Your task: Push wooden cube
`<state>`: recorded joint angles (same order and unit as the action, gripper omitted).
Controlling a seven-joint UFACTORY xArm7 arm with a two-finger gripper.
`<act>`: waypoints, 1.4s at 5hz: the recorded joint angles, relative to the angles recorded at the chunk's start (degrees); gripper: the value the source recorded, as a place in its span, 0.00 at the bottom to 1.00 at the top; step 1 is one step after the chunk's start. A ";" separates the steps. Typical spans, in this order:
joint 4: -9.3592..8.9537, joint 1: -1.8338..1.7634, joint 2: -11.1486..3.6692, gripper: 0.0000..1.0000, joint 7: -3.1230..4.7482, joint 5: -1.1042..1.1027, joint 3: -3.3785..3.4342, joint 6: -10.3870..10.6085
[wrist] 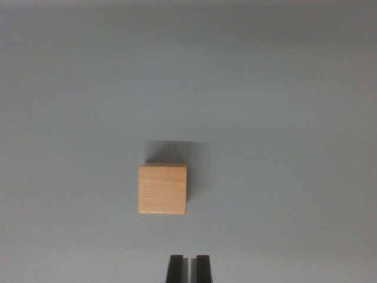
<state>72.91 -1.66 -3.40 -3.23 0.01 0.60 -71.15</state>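
**Wrist view: cube ahead of nearly closed gripper**

Wrist view, bottom edge first: gripper (189, 268) pokes into frame as two dark fingertips (175, 269), side by side, only a thin slit between them, so jaws stand very narrow and hold nothing. Tips cut off by the frame's lower edge, rest of the tool hidden.

Next up the frame: wooden cube (163, 189), light tan, sits on the plain grey table (283, 118), clear of the fingertips with a bare strip of surface between. Cube lies slightly toward the wrist view's left of the gripper line, not dead centre. Faces look equal, no long axis to call. Edges run square to the frame, one flat face toward the gripper, no visible tilt. Grain direction too faint to tell.

Beyond the cube: its soft shadow (177, 151) falls up and toward the wrist view's right, touching the far edge. Farther on, only grey surface.
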 joint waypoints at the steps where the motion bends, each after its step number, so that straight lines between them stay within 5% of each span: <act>1: -2.37 -0.19 -0.36 0.00 -0.54 -0.19 0.12 2.67; 4: -4.78 -0.37 -0.73 0.00 -1.09 -0.39 0.25 5.38; 7: -9.60 -0.75 -1.46 0.00 -2.19 -0.78 0.51 10.81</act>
<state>63.31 -2.40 -4.86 -5.42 -0.77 1.10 -60.34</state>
